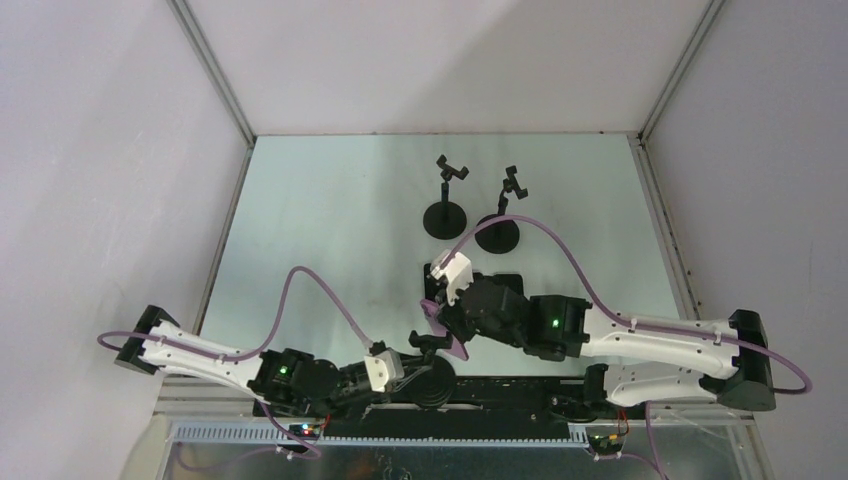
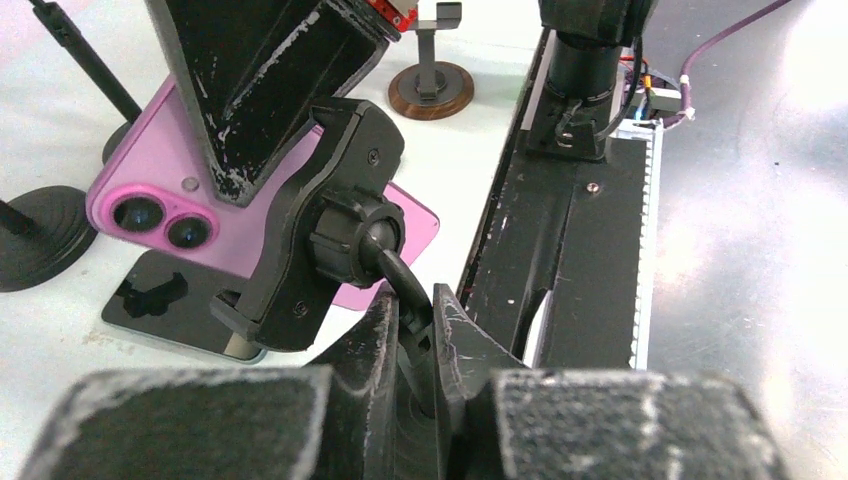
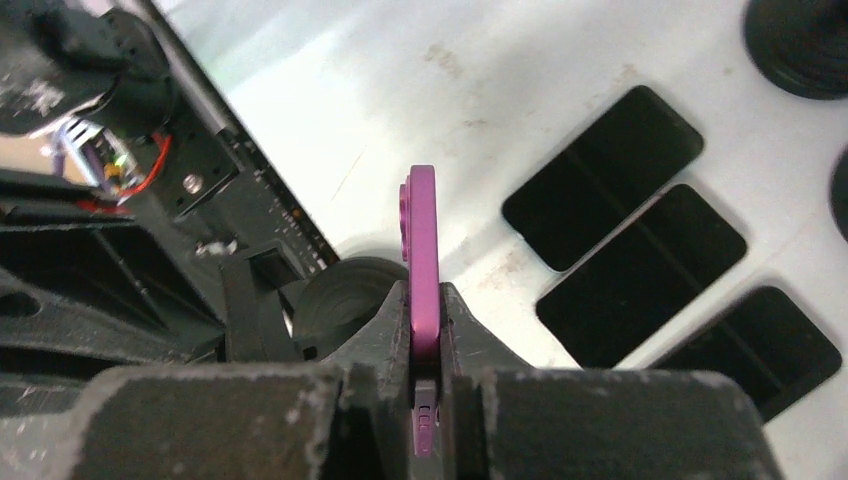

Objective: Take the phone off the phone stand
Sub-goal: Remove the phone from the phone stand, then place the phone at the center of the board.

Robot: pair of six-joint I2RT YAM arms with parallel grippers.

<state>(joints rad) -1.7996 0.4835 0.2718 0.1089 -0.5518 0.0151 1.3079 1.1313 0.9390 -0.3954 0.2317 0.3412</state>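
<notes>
Left fingers (image 2: pixel 372 345) clamp the stem of the stand (image 2: pixel 330 230), apparently steadying it, while right fingers (image 3: pixel 385 330) pinch the phone (image 3: pixel 423 240) by its edge, already pulled free of the cradle.

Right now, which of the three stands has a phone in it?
None. The near stand, held by the left gripper: empty clamp, with the pink phone in the right gripper. Both far stands are empty.

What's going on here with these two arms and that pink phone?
The left gripper is shut on the neck of the phone stand, just under its cradle, bracing it. The right gripper is shut on the edge of the pink phone. The phone is out of the cradle, with a gap between them. Three dark phones lie flat on the table, and two bare stands sit at its far side.
</notes>
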